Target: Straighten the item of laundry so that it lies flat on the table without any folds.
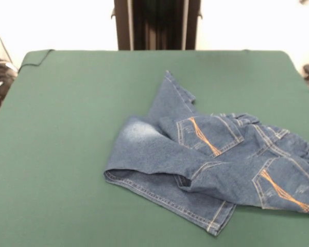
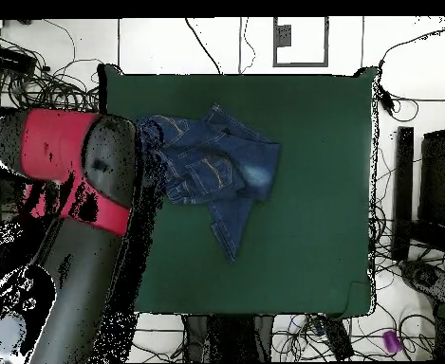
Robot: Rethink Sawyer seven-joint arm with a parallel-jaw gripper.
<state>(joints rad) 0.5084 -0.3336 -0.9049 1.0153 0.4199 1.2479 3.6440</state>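
The small blue denim jeans [image 1: 216, 159] lie crumpled on the right half of the dark green table [image 1: 67, 154]. One leg is folded across the other, with a faded whitish patch at the bend. Two back pockets with orange stitching face up, and the waist end runs to the picture's right edge. In the overhead view the jeans [image 2: 212, 166] lie at the table's [image 2: 311, 237] upper left, with one leg pointing toward the robot's side. The gripper shows in neither view.
The robot's black pedestal [image 1: 157, 24] stands behind the far edge. In the overhead view a thick red and black arm link [image 2: 74, 175] hangs over the table's left side, next to the jeans. Cables [image 2: 36, 66] and dark equipment [image 2: 439, 180] surround the table.
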